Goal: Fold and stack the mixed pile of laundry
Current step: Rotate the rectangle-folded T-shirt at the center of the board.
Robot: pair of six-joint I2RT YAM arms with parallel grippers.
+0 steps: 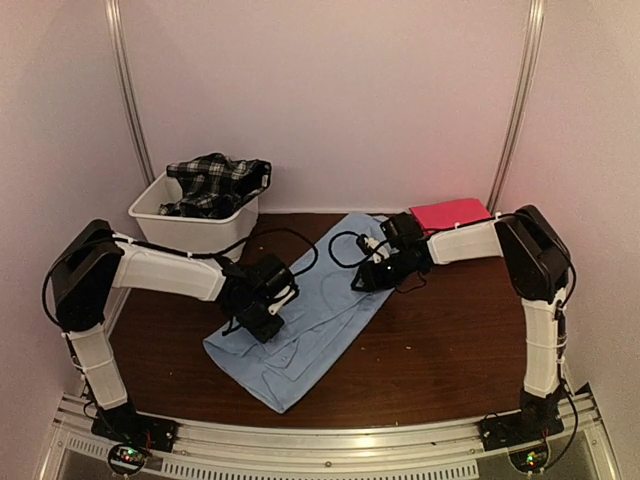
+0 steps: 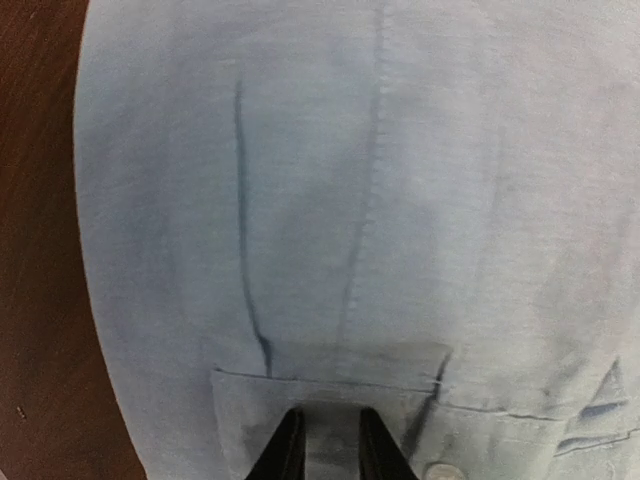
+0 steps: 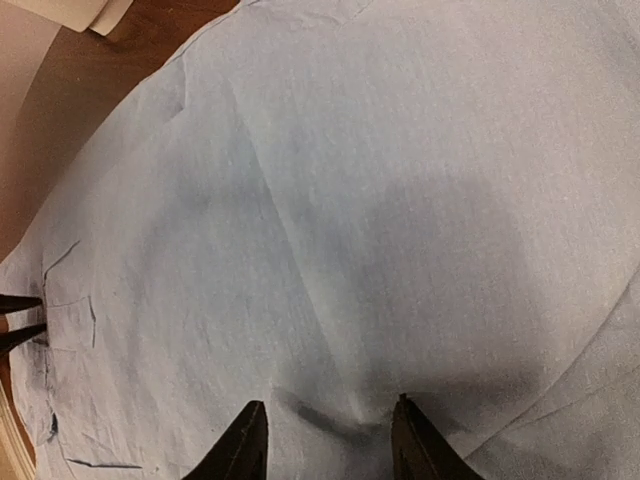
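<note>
Collared shirt [image 1: 310,320]: plain light blue, darker blue seam lines. Plaid garment [image 1: 215,183]: black-and-white check. Plastic tub [image 1: 190,232]: white. Folded cloth [image 1: 450,214]: bright pink-red, no pattern. Table [image 1: 450,350]: dark reddish-brown. Left arm [image 1: 165,270], right arm [image 1: 465,243]: white shells, black joints.

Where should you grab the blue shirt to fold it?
Probably pinch the light blue shirt along its long left edge, coming down from above. It lies flat on the table, and bare wood beside that edge leaves room for a finger.
</note>
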